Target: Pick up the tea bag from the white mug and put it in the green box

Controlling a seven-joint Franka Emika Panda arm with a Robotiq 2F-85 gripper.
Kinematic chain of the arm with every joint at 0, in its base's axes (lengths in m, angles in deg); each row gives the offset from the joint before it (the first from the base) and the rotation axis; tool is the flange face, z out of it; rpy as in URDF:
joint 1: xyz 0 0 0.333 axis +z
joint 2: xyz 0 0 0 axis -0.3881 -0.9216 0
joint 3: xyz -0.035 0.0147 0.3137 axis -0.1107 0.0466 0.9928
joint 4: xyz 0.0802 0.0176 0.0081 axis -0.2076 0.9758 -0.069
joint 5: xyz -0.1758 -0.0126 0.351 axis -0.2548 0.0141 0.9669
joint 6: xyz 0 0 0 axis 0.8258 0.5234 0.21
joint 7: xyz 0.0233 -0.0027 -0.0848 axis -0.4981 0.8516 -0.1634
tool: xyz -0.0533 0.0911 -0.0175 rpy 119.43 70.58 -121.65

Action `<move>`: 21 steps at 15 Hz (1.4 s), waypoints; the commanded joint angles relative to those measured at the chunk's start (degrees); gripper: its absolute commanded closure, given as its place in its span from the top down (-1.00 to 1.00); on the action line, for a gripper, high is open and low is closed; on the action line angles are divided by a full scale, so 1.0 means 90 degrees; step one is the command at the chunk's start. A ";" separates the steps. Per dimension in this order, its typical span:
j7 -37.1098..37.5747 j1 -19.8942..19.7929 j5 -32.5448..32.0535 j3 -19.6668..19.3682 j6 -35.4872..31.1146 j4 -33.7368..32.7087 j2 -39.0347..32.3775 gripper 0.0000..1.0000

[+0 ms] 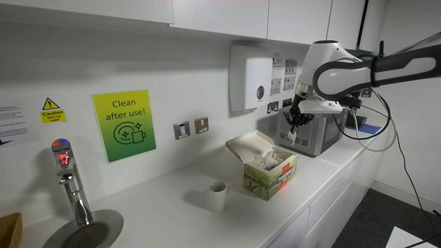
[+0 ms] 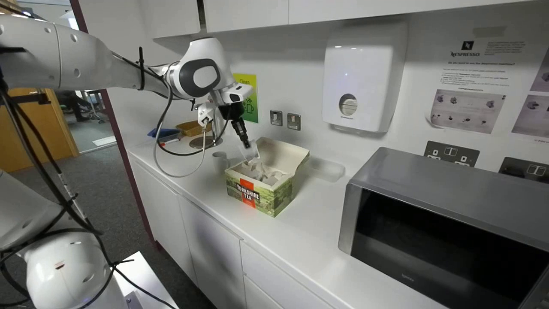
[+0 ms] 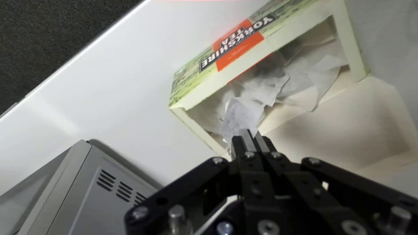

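Observation:
My gripper (image 1: 293, 128) is shut on a white tea bag (image 1: 291, 137), which hangs down from the fingertips. It also shows in an exterior view, with the gripper (image 2: 246, 145) and the tea bag (image 2: 250, 152) over the open green box (image 2: 263, 197). In the wrist view the fingertips (image 3: 252, 134) pinch the tea bag (image 3: 240, 117) above the box (image 3: 192, 88). Loose white tea bags lie inside the box, and its cream lid stands open toward the wall. The white mug (image 1: 217, 198) stands upright beside the box and also shows in an exterior view (image 2: 220, 162); its inside is mostly hidden.
A grey microwave (image 2: 429, 223) stands on the counter near the box. A clear plastic tray (image 2: 328, 169) lies behind the box. A white dispenser (image 2: 364, 77) hangs on the wall above. A tap (image 1: 74, 186) stands beyond the mug. The counter's front edge runs beside the box.

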 commanded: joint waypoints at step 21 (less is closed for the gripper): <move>0.0437 0.0470 -0.0475 -0.0107 -0.0239 -0.1352 -0.2151 -0.99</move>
